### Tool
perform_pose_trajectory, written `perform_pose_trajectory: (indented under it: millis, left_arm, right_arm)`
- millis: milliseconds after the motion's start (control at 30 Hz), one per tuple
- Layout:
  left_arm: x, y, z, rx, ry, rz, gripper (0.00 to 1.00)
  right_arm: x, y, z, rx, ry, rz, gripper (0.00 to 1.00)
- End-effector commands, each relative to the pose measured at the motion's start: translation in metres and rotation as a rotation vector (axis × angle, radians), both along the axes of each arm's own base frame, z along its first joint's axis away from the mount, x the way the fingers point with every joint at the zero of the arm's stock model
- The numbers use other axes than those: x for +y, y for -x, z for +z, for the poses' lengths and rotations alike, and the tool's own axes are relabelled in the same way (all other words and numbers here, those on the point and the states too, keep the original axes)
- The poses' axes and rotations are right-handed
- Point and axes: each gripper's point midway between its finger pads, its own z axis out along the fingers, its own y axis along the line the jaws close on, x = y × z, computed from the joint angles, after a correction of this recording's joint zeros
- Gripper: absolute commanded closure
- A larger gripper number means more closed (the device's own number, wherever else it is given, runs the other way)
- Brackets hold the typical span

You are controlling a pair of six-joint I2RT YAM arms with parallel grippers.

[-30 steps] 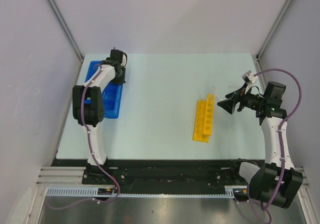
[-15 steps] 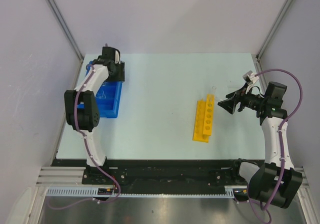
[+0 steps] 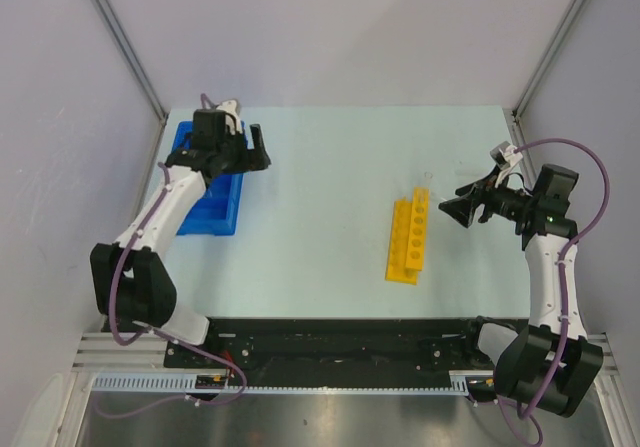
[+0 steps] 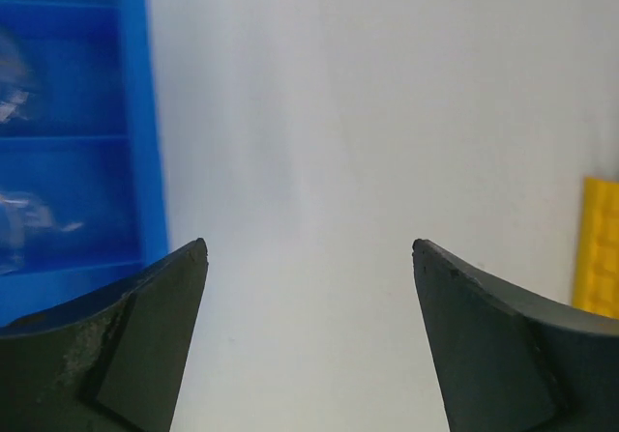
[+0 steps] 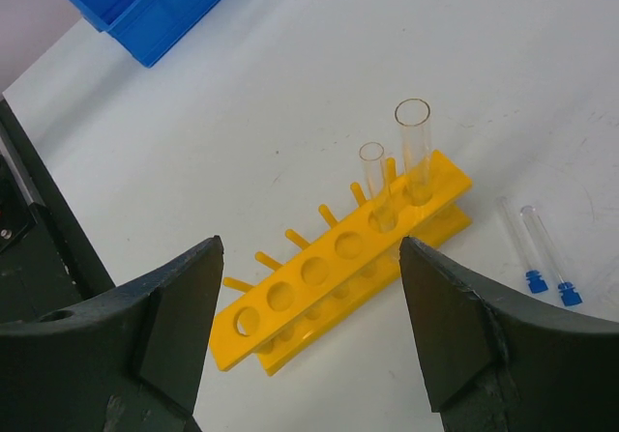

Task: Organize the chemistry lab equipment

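The blue tray (image 3: 208, 207) lies at the table's left, with clear glass pieces (image 4: 24, 219) in its compartments. My left gripper (image 3: 258, 149) hovers just right of the tray's far end, open and empty (image 4: 309, 248) over bare table. The yellow tube rack (image 3: 410, 235) lies right of centre, and two clear tubes (image 5: 414, 142) stand in its far holes. Two blue-tipped droppers (image 5: 542, 253) lie flat on the table beside the rack. My right gripper (image 3: 455, 207) hangs open and empty (image 5: 309, 244) to the right of the rack.
Grey walls close in the table on the left, back and right. The tray's right wall (image 4: 145, 113) runs close beside my left finger. The rack's end (image 4: 600, 248) shows at the right edge of the left wrist view.
My left gripper has opened and swung from over the tray out to its right side, the arm stretching out. The right arm and the rack have not moved.
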Motion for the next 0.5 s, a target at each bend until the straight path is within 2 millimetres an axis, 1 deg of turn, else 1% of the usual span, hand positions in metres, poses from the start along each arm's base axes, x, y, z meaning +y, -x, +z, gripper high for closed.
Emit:
perform_pose_trajectory:
  millis: [0, 33, 67, 100, 133, 167, 233, 267, 300, 333, 367, 433, 467]
  left_arm:
    - [-0.083, 0.037, 0.018, -0.062, 0.180, -0.126, 0.07]
    - [-0.094, 0.043, 0.017, -0.064, 0.189, -0.140, 0.06]
    - [-0.117, 0.056, 0.014, -0.058, 0.218, -0.168, 0.06]
    - [-0.127, 0.064, 0.021, -0.077, 0.245, -0.184, 0.05]
    - [-0.137, 0.070, 0.023, -0.088, 0.264, -0.193, 0.05]
    - [-0.155, 0.080, 0.024, -0.104, 0.291, -0.195, 0.05]
    - [-0.171, 0.093, 0.032, -0.149, 0.315, -0.206, 0.04]
    - [-0.187, 0.102, 0.034, -0.167, 0.334, -0.204, 0.04]
    - [-0.196, 0.108, 0.034, -0.170, 0.349, -0.217, 0.02]
    - [-0.205, 0.113, 0.029, -0.158, 0.354, -0.225, 0.02]
    - [-0.221, 0.123, 0.031, -0.153, 0.369, -0.234, 0.01]
    - [-0.240, 0.132, 0.025, -0.125, 0.353, -0.259, 0.00]
    - [-0.259, 0.142, 0.017, -0.084, 0.327, -0.286, 0.00]
  right_arm:
    - [-0.001, 0.002, 0.007, -0.037, 0.006, 0.008, 0.21]
    - [-0.002, 0.002, 0.006, -0.033, 0.007, 0.001, 0.21]
    - [-0.003, 0.002, 0.006, -0.034, 0.008, -0.004, 0.21]
    - [-0.004, 0.001, 0.006, -0.032, 0.008, -0.008, 0.21]
    - [-0.007, 0.000, 0.006, -0.029, 0.010, -0.021, 0.21]
    - [-0.009, -0.001, 0.006, -0.030, 0.012, -0.029, 0.21]
    - [-0.014, -0.003, 0.004, -0.018, 0.013, -0.057, 0.21]
    - [-0.016, -0.004, 0.006, -0.024, 0.016, -0.067, 0.21]
    - [-0.017, -0.004, 0.005, -0.017, 0.014, -0.073, 0.21]
    - [-0.019, -0.005, 0.005, -0.018, 0.014, -0.080, 0.21]
    - [-0.021, -0.005, 0.005, -0.015, 0.013, -0.090, 0.21]
    - [-0.023, -0.006, 0.006, -0.015, 0.010, -0.097, 0.21]
    - [-0.025, -0.006, 0.005, -0.011, 0.008, -0.103, 0.21]
